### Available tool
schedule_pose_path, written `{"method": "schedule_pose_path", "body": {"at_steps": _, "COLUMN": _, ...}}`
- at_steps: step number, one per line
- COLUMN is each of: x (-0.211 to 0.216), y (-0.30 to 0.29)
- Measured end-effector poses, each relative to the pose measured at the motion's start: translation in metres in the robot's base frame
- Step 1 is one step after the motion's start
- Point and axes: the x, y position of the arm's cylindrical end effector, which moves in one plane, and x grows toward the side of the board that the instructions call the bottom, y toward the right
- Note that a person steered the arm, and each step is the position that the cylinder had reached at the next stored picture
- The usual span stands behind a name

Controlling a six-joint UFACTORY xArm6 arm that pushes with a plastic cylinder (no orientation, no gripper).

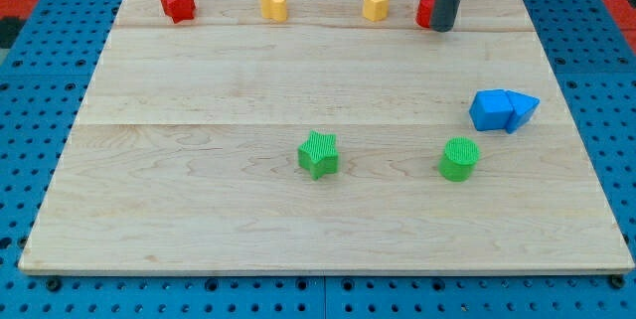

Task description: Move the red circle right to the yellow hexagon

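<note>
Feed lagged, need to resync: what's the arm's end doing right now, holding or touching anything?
No gripper, nothing held: my tip sits at the view's top, against the red circle, on its right side, with the yellow hexagon just left.

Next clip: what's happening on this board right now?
A dark rod's tip sits at the view's top, against the right side of the red circle block, partly hiding it. The yellow hexagon block lies just to the circle's left, a small gap between them. The other blocks lie apart, untouched by my tip.
</note>
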Motion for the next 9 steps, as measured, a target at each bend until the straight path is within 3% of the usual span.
{"method": "schedule_pose_path", "body": {"at_steps": 1, "x": -0.001, "y": -0.04}}
{"method": "schedule_pose_path", "body": {"at_steps": 2, "x": -0.005, "y": -0.01}}
{"method": "schedule_pose_path", "body": {"at_steps": 4, "x": -0.029, "y": -0.005}}
{"method": "schedule_pose_path", "body": {"at_steps": 7, "x": 0.001, "y": -0.265}}
{"method": "schedule_pose_path", "body": {"at_steps": 9, "x": 0.024, "y": -0.285}}
